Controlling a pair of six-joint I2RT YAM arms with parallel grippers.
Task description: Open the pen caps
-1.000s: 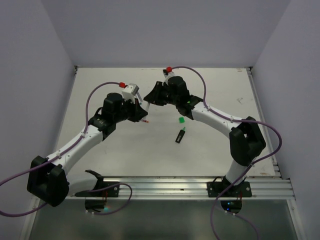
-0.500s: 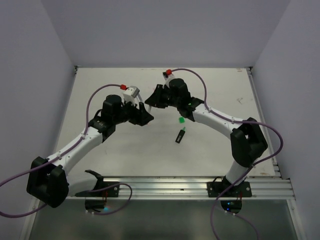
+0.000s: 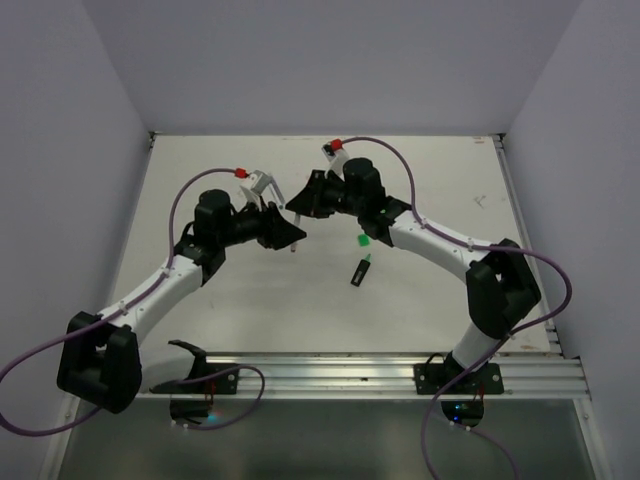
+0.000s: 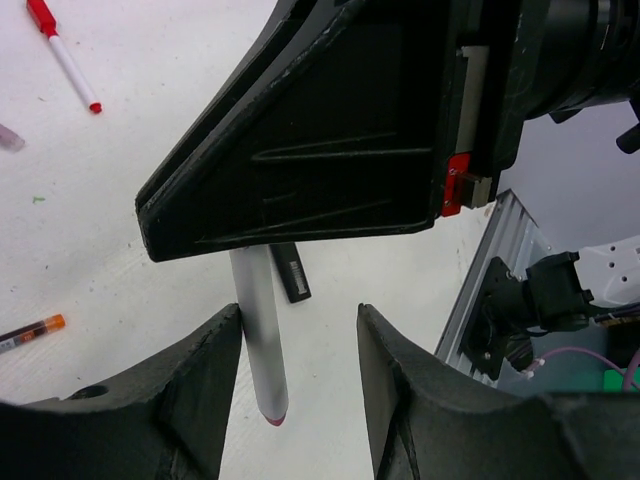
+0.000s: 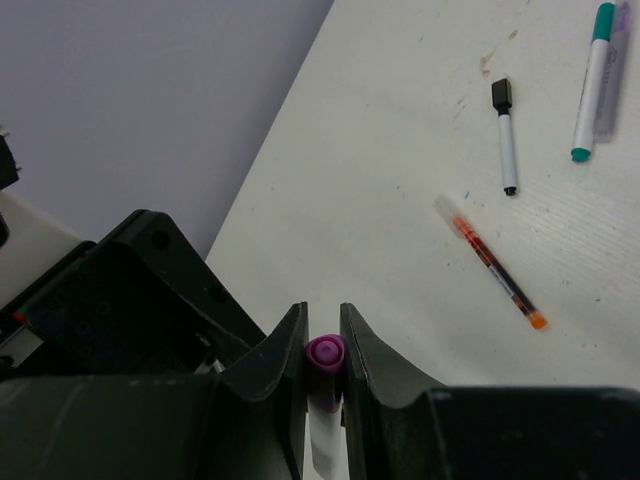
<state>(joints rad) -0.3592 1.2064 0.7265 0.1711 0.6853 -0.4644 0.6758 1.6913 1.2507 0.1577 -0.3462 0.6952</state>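
A white-barrelled pen (image 4: 258, 330) hangs cap-up over the table, its pinkish end (image 4: 272, 420) lowest. Its magenta pen cap (image 5: 326, 352) is pinched in my right gripper (image 5: 322, 345), which is shut on it. My left gripper (image 4: 298, 400) is open around the barrel, which lies close against the left finger (image 4: 190, 400) with a wide gap on the other side. In the top view the two grippers meet at mid-table, left gripper (image 3: 288, 234) just below right gripper (image 3: 298, 205). A green cap (image 3: 363, 241) lies apart from the black-and-green highlighter (image 3: 360, 270).
Loose pens lie on the white table: a red-capped one (image 4: 65, 55), an orange-tipped one (image 5: 493, 262), a black-capped one (image 5: 505, 135) and a teal one (image 5: 592, 80). The metal rail (image 3: 380, 375) runs along the near edge. Grey walls enclose three sides.
My left gripper was shut on the pen barrel and now stands open around it. The left arm has shifted slightly left. The right gripper keeps its hold on the cap.
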